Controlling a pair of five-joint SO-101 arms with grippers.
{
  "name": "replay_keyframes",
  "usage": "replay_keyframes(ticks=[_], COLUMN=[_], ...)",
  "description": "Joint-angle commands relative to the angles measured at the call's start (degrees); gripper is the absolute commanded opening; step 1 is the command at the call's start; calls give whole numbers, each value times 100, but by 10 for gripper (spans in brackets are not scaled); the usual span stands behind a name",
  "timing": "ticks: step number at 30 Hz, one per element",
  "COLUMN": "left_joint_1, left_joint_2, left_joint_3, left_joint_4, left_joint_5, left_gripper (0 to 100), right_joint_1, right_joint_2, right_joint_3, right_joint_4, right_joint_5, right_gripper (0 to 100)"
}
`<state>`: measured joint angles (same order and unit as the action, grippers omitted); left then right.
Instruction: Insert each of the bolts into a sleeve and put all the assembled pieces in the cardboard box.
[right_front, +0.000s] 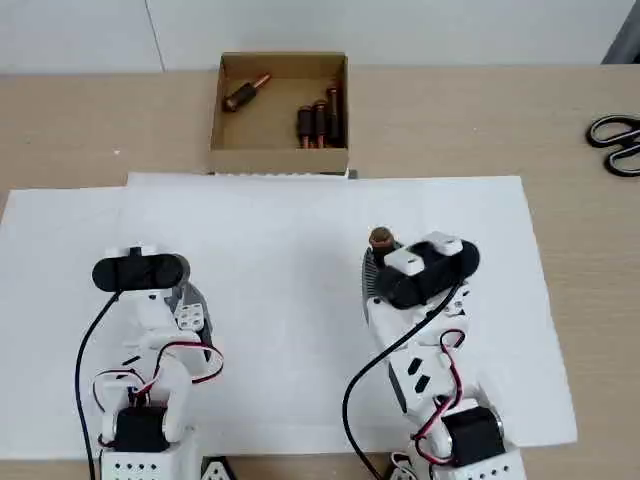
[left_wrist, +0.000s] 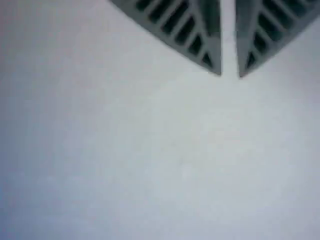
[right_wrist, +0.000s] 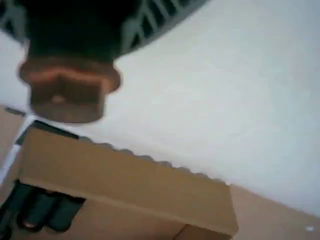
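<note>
**Right arm holds one assembled piece; four in the box**

Near edge of the desk: both arms stand over the white paper sheet.

- The left fingers point down at the sheet toward the desk's near-left corner. They are closed to a thin slit with nothing in them.
- The right fingers are mid-sheet, toward the desk's right edge, clamped on a bolt-and-sleeve piece. The black sleeve is in the grip, and the copper bolt head sticks out toward the far edge.

Far edge, just past the sheet: the cardboard box, top open.

- A single assembled piece lies slantwise in the box's far-left corner.
- A row of three pieces lies side by side along the wall nearest the desk's right edge.

The scissors lie at the right edge of the desk, far side, well apart from the box.
</note>
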<state>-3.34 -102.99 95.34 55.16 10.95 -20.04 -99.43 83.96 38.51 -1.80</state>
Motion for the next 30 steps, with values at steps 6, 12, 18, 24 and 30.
replay_keyframes(ticks=[6, 12, 18, 24, 30], left_joint_1=[-26, -35, -35, -35, -35], left_joint_2=[-62, -62, -62, -62, -62], left_joint_3=[-13, -13, -13, -4, -4], left_joint_4=[-149, -149, -149, -149, -141], left_joint_5=[-44, -26, -26, -26, -26], left_gripper=[6, 6, 6, 6, 6], right_joint_1=[84, 92, 92, 92, 92], right_joint_2=[2308, 4884, 7055, 9059, 10923], right_joint_3=[-1749, -3508, -5099, -6690, -8607], right_joint_4=[-1033, -1525, -2114, -2818, -3011], right_joint_5=[-299, -273, -264, 255, 264], right_gripper=[3, 3, 3, 3, 3])
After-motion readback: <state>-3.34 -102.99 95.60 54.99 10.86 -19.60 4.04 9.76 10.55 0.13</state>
